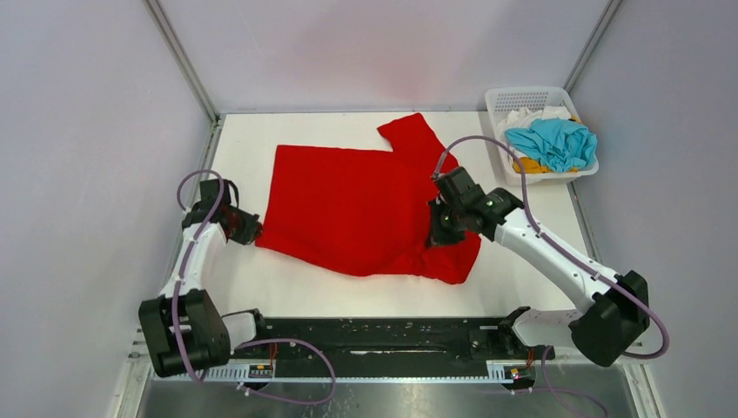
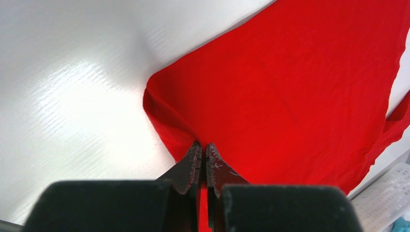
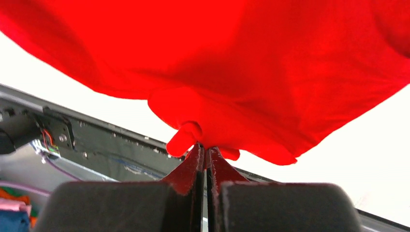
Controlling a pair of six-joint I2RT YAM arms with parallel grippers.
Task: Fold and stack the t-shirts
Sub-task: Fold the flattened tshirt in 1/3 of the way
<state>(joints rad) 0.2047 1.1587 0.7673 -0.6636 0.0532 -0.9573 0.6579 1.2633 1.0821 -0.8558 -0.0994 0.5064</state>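
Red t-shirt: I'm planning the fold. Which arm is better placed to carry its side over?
Probably right: the right gripper pinches a bunched, lifted edge of the red t-shirt; the left gripper pinches a corner lifted less high.

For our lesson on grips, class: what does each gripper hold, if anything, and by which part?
Both hold the red t-shirt. The left gripper pinches its left edge by the near corner. The right gripper pinches a bunched fold beside the near sleeve.
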